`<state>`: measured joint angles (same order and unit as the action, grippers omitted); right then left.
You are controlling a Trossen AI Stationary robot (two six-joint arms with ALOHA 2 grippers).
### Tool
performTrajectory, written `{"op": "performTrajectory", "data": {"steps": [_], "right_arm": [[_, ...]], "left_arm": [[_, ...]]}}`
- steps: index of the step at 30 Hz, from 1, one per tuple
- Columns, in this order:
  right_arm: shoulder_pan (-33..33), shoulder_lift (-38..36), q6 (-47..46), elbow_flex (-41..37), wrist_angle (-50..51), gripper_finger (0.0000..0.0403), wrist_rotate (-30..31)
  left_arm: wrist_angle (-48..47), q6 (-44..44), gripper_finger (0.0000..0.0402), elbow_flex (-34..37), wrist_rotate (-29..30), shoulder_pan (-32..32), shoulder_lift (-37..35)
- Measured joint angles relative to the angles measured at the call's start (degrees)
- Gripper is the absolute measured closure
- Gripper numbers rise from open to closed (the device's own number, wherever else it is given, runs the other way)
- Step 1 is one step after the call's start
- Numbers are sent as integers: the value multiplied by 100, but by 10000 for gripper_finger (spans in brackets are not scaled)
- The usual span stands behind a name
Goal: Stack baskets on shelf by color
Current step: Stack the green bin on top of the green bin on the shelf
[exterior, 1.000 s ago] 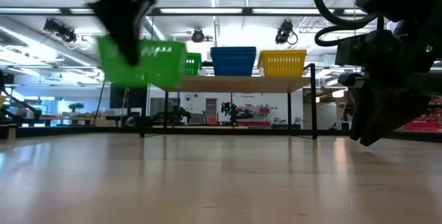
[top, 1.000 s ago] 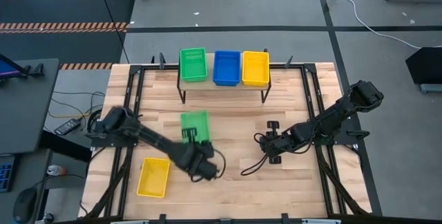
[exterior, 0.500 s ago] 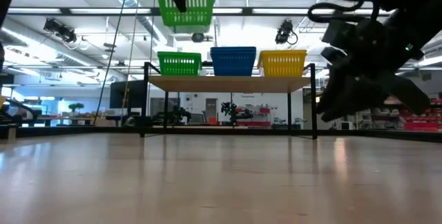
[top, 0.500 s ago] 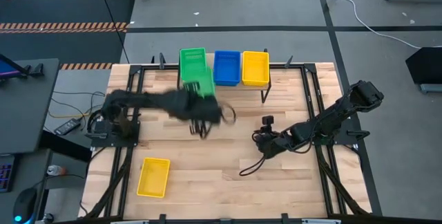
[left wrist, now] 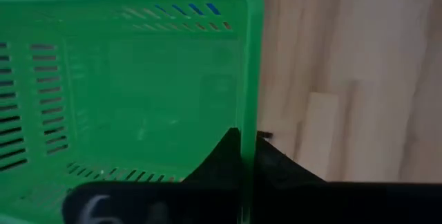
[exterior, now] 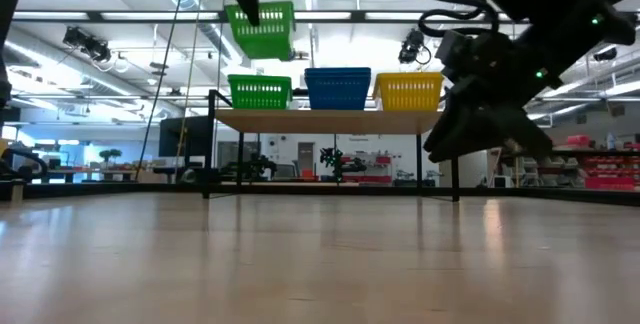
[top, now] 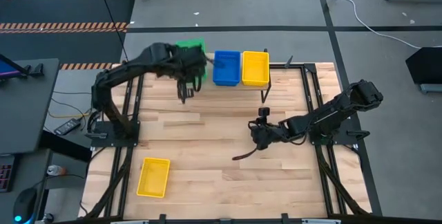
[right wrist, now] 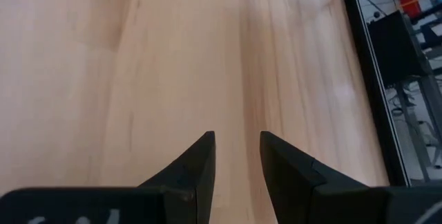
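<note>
A green basket [exterior: 262, 29] hangs in the air above the left end of the shelf [exterior: 335, 120], with my left gripper [left wrist: 247, 156] shut on it. Below it, another green basket [exterior: 260, 91] stands on the shelf, beside a blue basket [top: 226, 68] and a yellow basket [top: 255, 67]. A second yellow basket [top: 153, 177] lies on the table near its front left. My right gripper [right wrist: 237, 162] is open over bare wood at the table's middle right, with nothing between its fingers. My left gripper pinches one side wall of the green basket at its rim [left wrist: 248, 124], near a corner. One finger is inside the basket and one outside. The fingers reach down from above at a slant. The basket is lifted clear, open side up, over the green basket on the shelf.
The shelf stands on thin black legs [exterior: 455, 154] at the table's far side. A black frame [top: 324, 175] runs along the table's left and right edges. Bare wood [top: 207, 141] lies between the shelf and the front edge.
My left gripper has carried the green basket from the middle of the table up and toward the far edge, and now holds it above the shelf's left end. My right gripper has shifted a little toward the table's left and turned.
</note>
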<state>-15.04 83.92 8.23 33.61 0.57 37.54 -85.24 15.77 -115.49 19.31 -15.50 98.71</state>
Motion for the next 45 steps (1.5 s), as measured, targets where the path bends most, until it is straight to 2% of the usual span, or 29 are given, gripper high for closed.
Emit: {"op": "performTrajectory", "data": {"steps": [4,9,18,34,45], "right_arm": [[98,0,-82,0,61,282,-7],[100,0,-92,0,101,282,-9],[102,0,-59,0,111,282,-9],[102,0,-66,-2,134,282,-15],[104,0,-74,-2,134,282,-18]], "left_arm": [[20,142,396,10,-43,-608,85],[124,140,396,4,-634,-1064,113],[342,444,395,4,-865,-973,326],[193,521,394,9,-865,-1102,645],[-50,265,356,8,-863,-1052,643]]}}
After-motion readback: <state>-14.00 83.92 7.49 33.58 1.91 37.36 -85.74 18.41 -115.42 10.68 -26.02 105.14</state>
